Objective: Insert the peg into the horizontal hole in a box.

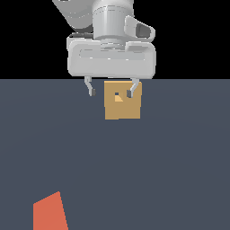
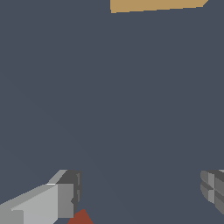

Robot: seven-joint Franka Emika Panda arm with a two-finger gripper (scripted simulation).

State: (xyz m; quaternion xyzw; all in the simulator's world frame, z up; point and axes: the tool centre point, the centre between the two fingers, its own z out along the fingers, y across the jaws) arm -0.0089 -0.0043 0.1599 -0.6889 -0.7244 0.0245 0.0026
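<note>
exterior view: tool [image 1: 111, 93] hangs high over the dark desk [image 1: 179, 170], fingers spread wide and holding nothing, tan box [image 1: 123, 100] with its tiny dark hole [image 1: 117, 95] right behind the fingertips, while the peg [image 1: 50, 212] shows only an orange-red part at the bottom edge toward the exterior view's left, well apart from the tool. wrist view: both fingers [image 2: 65, 199] stand far apart over bare desk, a red sliver of peg [image 2: 81, 217] just beside one fingertip at the frame edge, not touched, box [image 2: 155, 5] far off at the opposite edge.
</note>
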